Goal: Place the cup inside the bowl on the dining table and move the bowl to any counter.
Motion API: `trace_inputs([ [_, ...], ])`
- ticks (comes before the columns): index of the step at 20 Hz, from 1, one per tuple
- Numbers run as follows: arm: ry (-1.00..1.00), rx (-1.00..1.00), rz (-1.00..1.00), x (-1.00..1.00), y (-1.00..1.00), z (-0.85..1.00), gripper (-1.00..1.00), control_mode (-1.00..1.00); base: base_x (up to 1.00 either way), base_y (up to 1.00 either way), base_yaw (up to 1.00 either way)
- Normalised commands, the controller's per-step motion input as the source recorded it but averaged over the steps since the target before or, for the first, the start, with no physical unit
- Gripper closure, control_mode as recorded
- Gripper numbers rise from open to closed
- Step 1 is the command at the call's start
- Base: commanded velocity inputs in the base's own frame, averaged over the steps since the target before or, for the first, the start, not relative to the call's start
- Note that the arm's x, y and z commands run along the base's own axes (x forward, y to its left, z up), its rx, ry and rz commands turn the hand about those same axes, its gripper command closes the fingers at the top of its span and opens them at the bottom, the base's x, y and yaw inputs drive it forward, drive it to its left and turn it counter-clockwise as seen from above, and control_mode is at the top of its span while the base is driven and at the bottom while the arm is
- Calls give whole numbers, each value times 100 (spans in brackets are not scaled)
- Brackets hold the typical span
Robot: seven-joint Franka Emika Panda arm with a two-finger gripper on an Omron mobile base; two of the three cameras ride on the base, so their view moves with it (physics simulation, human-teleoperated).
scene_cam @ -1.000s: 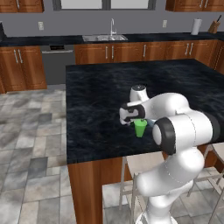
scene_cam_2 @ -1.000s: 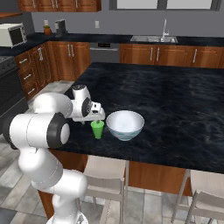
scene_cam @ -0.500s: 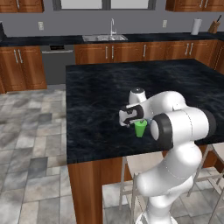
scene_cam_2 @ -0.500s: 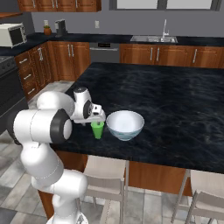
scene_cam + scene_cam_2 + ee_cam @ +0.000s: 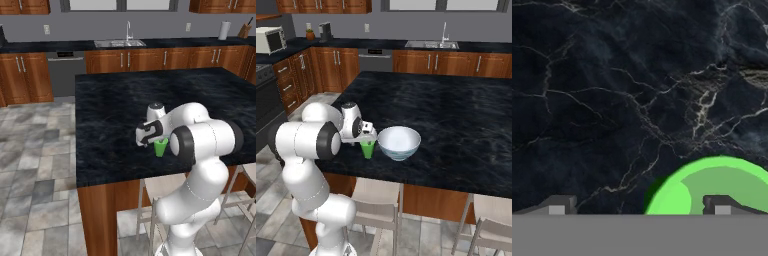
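- Right now the gripper (image 5: pixel 639 209) is hovering just over the cup (image 5: pixel 368 149), which is standing upright on the dining table (image 5: pixel 456 110) close to its near edge, toward the near-left corner in the right base view.
- Seen from the hand, the two fingertips (image 5: pixel 558 206) are standing fairly wide apart; one is sitting over bare marble and the other is lying over the cup's open mouth, so the jaws are gripping nothing.
- Also in the hand view, the cup (image 5: pixel 712 187) is showing as a bright green ring at the lower right, off-centre from the gap between the fingers.
- From the left base view, the gripper (image 5: pixel 150 137) is hanging at the cup's rim, with the green tumbler (image 5: pixel 160 147) just below and beside it.
- Meanwhile the bowl (image 5: pixel 399 142) is sitting empty on the same tabletop, just beside the cup on its right and not touching it.
- Far behind, the counter (image 5: pixel 125 46) is running along the back wall over brown cabinets, carrying a sink (image 5: pixel 116 43) with a tall faucet.
- Two stools (image 5: pixel 376 197) are standing tucked under the table's near edge.
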Motion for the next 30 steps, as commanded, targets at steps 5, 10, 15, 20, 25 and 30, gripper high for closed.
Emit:
trace_inputs([
  [5,0,0,0,0,0,-7,-100,-100,0,0,0],
  [10,0,0,0,0,0,0,-100,-100,0,0,0],
  [15,0,0,0,0,0,0,100,-100,0,0,0],
  [20,0,0,0,0,0,0,100,-100,0,0,0],
  [25,-2,0,0,0,0,0,100,-100,0,0,0],
  [30,-7,0,3,-15,0,23,100,-100,0,0,0],
])
